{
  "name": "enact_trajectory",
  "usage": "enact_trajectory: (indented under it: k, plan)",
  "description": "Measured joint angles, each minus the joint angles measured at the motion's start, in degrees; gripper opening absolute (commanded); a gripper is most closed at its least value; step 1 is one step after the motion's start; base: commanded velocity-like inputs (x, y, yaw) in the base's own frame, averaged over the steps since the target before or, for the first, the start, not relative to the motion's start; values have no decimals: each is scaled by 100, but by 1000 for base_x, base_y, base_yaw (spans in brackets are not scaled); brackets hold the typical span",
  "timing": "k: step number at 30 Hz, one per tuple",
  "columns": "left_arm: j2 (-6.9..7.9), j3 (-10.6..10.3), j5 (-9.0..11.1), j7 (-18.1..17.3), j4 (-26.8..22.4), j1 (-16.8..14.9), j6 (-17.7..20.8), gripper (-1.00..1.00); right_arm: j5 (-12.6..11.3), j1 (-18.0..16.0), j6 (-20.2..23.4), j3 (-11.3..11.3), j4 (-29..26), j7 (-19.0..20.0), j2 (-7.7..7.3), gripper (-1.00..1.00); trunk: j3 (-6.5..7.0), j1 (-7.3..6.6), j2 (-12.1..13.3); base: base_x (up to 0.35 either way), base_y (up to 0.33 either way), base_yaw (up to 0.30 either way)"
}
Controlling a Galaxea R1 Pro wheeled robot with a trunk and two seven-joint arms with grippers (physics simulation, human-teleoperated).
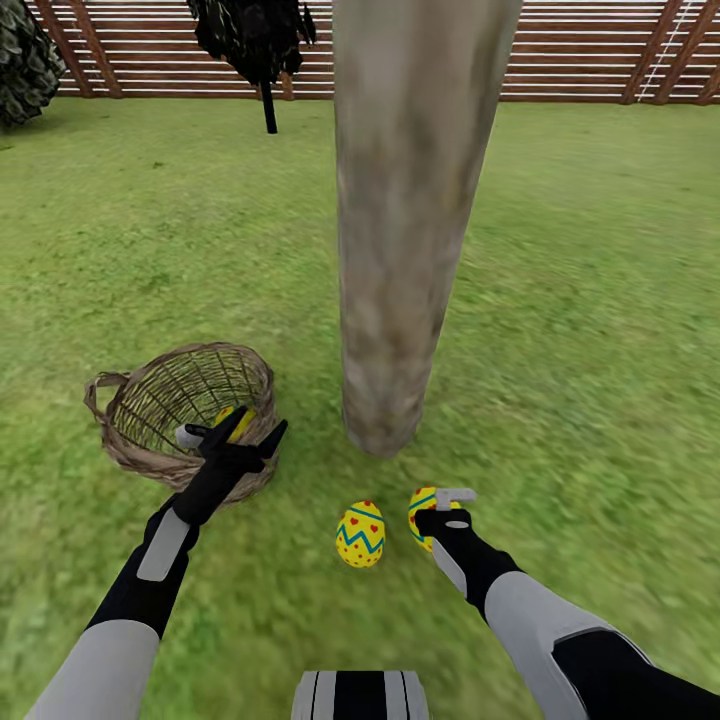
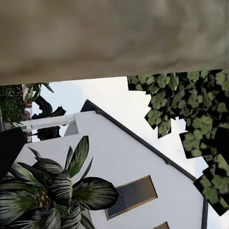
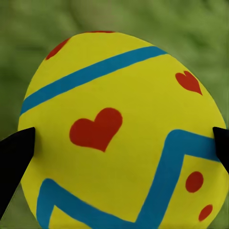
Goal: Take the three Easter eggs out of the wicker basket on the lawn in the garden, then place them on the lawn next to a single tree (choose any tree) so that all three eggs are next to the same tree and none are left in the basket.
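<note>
Holding the second egg (image 1: 424, 512) in your right gripper (image 1: 447, 508) beside the tree (image 1: 400, 300), you are risking it rolling on release, while the third egg (image 1: 236, 420) is sitting in the basket (image 1: 135, 455) under your open left gripper (image 1: 232, 432).

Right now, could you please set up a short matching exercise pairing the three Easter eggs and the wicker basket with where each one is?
Things:
1. egg standing free
2. egg at the right gripper
3. egg behind the left gripper
4. wicker basket

Places:
A. inside the basket
B. on the lawn, to the left of the tree trunk
C. between the right gripper's fingers, near the trunk's base
D. on the grass in front of the trunk, untouched

Pairs: 1-D, 2-C, 3-A, 4-B
</note>
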Motion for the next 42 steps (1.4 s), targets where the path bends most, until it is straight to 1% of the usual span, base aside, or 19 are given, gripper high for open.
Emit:
enact_trajectory:
  k: [21,30,32,33,36,39,42]
  plan:
    - [-2,0,-1,0,-54,4,1,100,3,0,-18,3,-4,45,4,-100,-465,55,-28,0,0,0]
    - [-6,0,0,0,-54,8,1,100,-2,0,-13,4,-4,45,7,-100,-466,54,-28,0,0,0]
    - [-7,0,-1,0,-57,7,4,100,53,-4,-13,22,-56,41,9,-100,-508,58,-32,0,0,0]
    - [-6,0,-1,0,-56,8,1,100,57,-5,-12,13,-100,38,9,-100,-531,59,-33,0,0,0]
    - [-7,0,0,0,-60,8,0,100,58,-5,-13,10,-100,38,9,-100,-531,59,-34,0,0,0]
    - [-7,1,0,0,-59,10,0,100,65,-7,-8,-2,-240,19,10,-100,-597,65,-38,0,0,0]
    - [-7,1,1,0,-60,9,2,100,69,-7,-8,-3,-232,27,10,-100,-598,65,-38,0,0,0]
